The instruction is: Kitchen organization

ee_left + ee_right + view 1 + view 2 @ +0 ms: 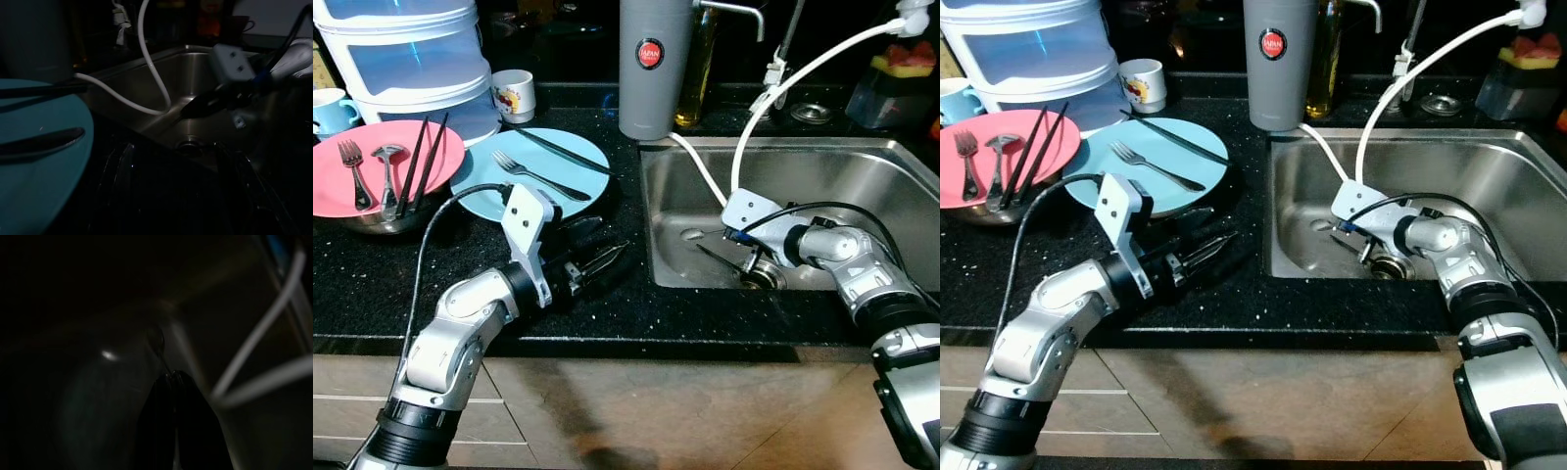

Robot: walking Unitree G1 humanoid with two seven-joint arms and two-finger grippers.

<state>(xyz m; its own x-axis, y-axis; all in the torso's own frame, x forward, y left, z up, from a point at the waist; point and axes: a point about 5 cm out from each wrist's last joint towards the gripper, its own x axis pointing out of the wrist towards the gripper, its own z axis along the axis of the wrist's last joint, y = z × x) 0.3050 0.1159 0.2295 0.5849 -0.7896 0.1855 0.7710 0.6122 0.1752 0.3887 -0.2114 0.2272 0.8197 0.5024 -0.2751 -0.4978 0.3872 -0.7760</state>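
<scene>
My left gripper (605,243) lies low over the black counter, just in front of the blue plate (499,186), pointing at the sink. Its fingers are open with nothing between them. A fork (540,175) and black chopsticks (564,153) lie on the blue plate. The pink plate (328,191) at the far left carries a fork, a spoon and black chopsticks (419,166). My right gripper (708,254) reaches down into the steel sink (862,176), beside the drain (762,277). In the right wrist view its fingers (161,406) are shut on a thin metal utensil (159,345).
A white hose (705,181) runs down into the sink close to my right wrist. A grey flask (654,69) and an oil bottle (697,69) stand behind the sink's left corner. Stacked plastic tubs (411,59), a white mug (514,95) and a blue cup (328,110) stand at the back left.
</scene>
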